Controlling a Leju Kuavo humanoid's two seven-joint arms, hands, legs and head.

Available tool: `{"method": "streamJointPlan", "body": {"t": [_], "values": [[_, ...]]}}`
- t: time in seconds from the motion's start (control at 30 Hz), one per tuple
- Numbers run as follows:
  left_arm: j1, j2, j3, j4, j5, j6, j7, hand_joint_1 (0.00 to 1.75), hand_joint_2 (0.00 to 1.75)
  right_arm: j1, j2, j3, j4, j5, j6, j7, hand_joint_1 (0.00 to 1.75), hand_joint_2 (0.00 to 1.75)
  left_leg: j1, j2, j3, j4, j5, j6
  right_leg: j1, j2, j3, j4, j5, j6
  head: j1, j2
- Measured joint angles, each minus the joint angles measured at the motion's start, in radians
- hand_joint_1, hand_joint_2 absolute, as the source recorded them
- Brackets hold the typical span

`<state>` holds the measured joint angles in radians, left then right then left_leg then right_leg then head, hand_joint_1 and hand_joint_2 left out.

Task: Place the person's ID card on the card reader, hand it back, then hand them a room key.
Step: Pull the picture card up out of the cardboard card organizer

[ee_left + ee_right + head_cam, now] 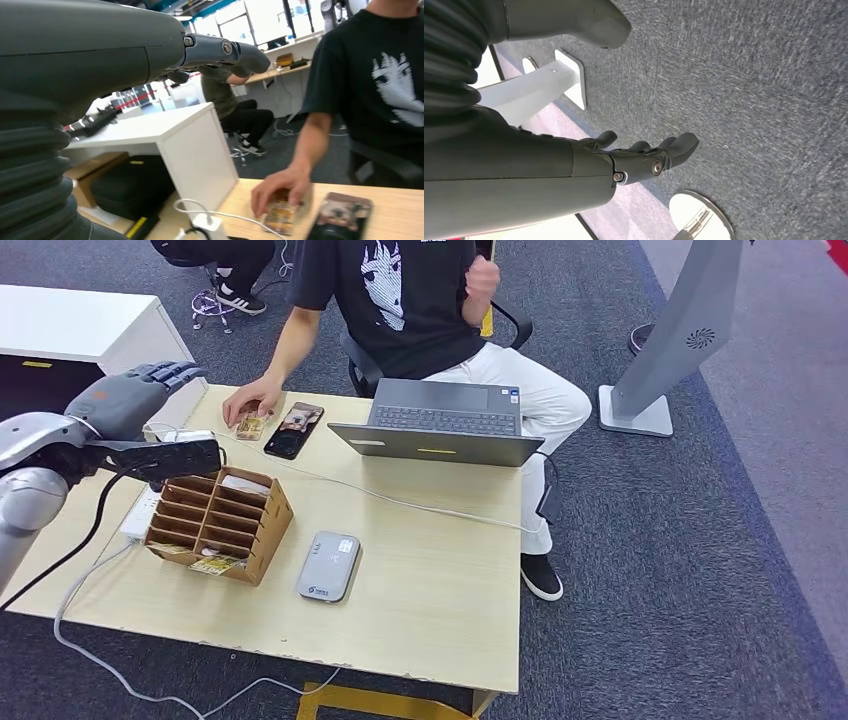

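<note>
A person in a black T-shirt [400,300] sits at the far side of the wooden table [440,580]. The person's hand [252,400] presses an ID card [251,426] onto the table beside a phone [294,429]; in the left wrist view that card [280,218] lies under the person's fingers [280,187]. My left hand [135,395] hovers above the table's left end, open and empty, short of the card. The grey card reader [329,565] lies near the table's middle front. A cardboard rack [220,524] holds the room key cards [215,564]. My right hand [639,157] hangs open over carpet.
An open grey laptop [445,422] stands at the far edge with its cable running across the table. A white power strip [140,515] and cords lie left of the rack. A white cabinet [80,330] stands at the left, a grey stand [680,330] at the right.
</note>
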<state>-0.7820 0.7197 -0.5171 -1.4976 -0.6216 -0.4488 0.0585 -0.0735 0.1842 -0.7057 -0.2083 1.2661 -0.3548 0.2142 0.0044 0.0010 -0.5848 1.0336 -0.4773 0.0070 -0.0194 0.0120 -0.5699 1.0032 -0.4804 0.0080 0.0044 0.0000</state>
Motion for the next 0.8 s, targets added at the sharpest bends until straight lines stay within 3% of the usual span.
{"method": "streamJointPlan", "body": {"t": [0.13,0.33,0.8], "values": [[-0.036,0.052,-0.058,0.000,-0.007,-0.007,0.016,0.00,1.75,0.002,-0.001,-0.007,0.000,0.000,-0.004,0.000,0.00,1.75,0.000,0.000,0.000,0.000,0.000,0.000,0.000,0.000,0.000,0.000,0.000,0.000,0.000,0.000],[-0.061,0.086,-0.110,0.000,-0.007,-0.006,0.026,0.00,1.75,0.004,-0.001,-0.013,0.000,0.000,-0.004,0.001,0.00,1.75,0.000,0.000,0.000,0.000,0.000,0.000,0.000,0.000,0.000,0.000,0.000,0.000,0.000,0.000],[-0.100,0.100,-0.193,0.000,0.081,-0.002,0.003,0.00,1.75,0.004,-0.001,-0.021,0.000,0.003,-0.004,-0.006,0.00,1.75,0.000,0.000,0.000,0.000,0.000,0.000,0.000,0.000,0.000,0.000,0.000,0.000,0.000,0.000]]}}
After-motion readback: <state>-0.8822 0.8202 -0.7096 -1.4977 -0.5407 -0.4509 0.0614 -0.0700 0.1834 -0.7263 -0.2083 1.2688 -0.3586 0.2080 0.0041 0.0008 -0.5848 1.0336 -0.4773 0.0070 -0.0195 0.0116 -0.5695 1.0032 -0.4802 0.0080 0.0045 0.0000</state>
